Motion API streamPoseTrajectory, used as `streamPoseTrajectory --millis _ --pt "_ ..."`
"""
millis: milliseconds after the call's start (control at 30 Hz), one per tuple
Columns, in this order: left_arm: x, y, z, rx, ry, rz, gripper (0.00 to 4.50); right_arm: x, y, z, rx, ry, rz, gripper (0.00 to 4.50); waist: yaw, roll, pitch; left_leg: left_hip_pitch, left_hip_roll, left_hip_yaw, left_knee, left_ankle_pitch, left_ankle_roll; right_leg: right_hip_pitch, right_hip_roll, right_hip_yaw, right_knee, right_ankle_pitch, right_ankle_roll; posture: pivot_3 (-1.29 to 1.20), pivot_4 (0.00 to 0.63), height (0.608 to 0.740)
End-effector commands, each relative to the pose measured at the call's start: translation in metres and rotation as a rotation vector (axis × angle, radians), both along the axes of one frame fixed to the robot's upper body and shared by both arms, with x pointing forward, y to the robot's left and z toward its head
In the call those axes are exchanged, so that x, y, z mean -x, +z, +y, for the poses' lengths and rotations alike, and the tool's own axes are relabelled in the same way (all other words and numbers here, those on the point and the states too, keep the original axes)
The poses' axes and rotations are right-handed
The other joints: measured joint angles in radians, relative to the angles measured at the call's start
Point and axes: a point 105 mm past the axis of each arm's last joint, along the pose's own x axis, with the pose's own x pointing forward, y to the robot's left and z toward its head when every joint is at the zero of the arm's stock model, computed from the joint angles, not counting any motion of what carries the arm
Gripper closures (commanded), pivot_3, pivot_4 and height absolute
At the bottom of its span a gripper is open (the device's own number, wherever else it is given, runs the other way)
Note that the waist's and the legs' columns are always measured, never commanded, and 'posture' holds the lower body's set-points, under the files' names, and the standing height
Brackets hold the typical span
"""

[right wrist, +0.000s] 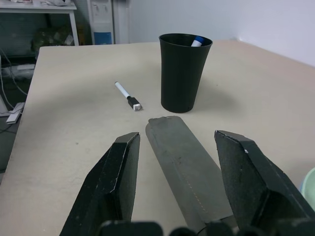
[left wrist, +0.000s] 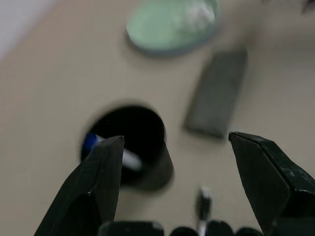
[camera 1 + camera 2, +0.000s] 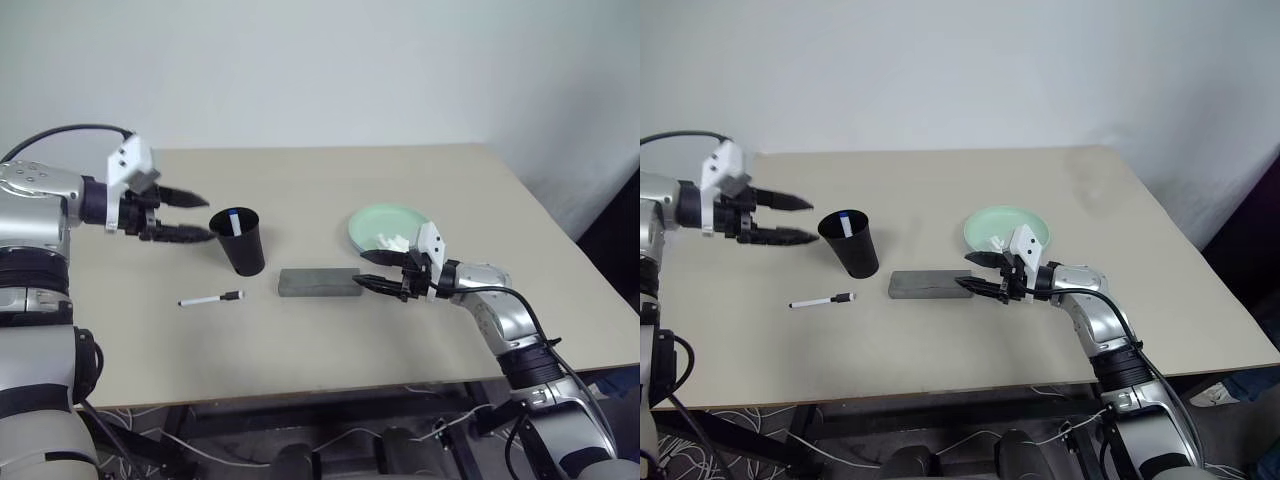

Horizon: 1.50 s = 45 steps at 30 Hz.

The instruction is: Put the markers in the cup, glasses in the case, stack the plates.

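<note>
— Between your left gripper's [image 3: 190, 213] black fingers, what did you have?

— Nothing; your jaws stood wide apart in the air just beside the cup [image 3: 239, 243], which held the blue-capped marker [image 3: 233, 222] upright.

— And your right gripper [image 3: 974, 272]?

— Its jaws were also apart, empty, level at the end of the grey case [image 3: 930, 284], which lay flat and closed between cup and gripper.

— Could you read any writing?

— None that could be made out on the case, cup or markers.

— What else lay around you?

— The black-tipped marker [image 3: 211, 298] lay on the beige table [image 3: 300, 340], near the cup. The mint green plate [image 3: 385, 225] sat behind your right gripper, with a white tissue wad [image 3: 393, 241] on it.
</note>
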Motion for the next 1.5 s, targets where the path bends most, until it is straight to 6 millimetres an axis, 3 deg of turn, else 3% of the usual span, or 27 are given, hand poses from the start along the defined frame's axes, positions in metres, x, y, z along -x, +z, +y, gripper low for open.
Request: streamPoseTrajectory --millis 33,433,900,1267,1400,1500 --pt "0.004 -0.013 0.011 -0.199 -0.044 0.05 0.92 -0.004 0.014 0.002 -0.009 0.004 -0.06 1.87 0.0 0.0 0.0 0.0 0.0 0.0 0.0 0.0 0.0 0.0 0.0 0.0 0.0 0.0 0.0 0.0 0.0 0.737" --pt "-0.005 -0.079 0.004 -0.409 -0.098 0.174 0.92 -0.005 0.015 -0.002 -0.004 -0.013 -0.067 1.87 0.006 -0.001 0.0 -0.003 0.0 0.001 0.0 0.0 0.0 -0.003 0.0 0.001 0.0 0.0 0.0 0.0 0.0 0.737" --pt "-0.002 -0.111 -0.008 -0.472 -0.149 0.224 0.92 -0.003 0.015 -0.008 -0.002 -0.044 -0.07 1.87 0.006 -0.001 0.0 -0.002 0.0 0.001 0.0 0.0 0.0 -0.002 0.0 0.002 0.0 0.0 0.0 0.0 0.0 0.737" --pt "0.003 -0.113 -0.009 -0.411 -0.151 0.243 4.46 -0.004 0.016 -0.006 -0.001 -0.036 -0.073 1.87 0.006 -0.001 0.0 -0.001 0.0 0.001 0.001 0.0 0.001 -0.001 0.0 0.002 0.001 0.0 0.0 0.0 0.0 0.737" --pt "0.004 -0.105 -0.016 -0.323 -0.18 0.229 4.48 -0.004 0.016 -0.006 0.0 -0.032 -0.074 1.87 0.006 -0.001 0.0 -0.002 0.0 0.001 0.001 0.0 0.001 -0.002 0.0 0.002 0.0 0.0 0.001 0.0 0.0 0.737" --pt "-0.002 -0.083 -0.039 -0.145 -0.224 0.162 4.48 -0.003 0.015 -0.006 0.002 -0.029 -0.072 1.87 0.007 -0.001 0.0 -0.003 0.0 0.001 0.001 0.0 0.001 -0.002 0.0 0.002 0.0 0.0 0.001 0.0 0.0 0.737"
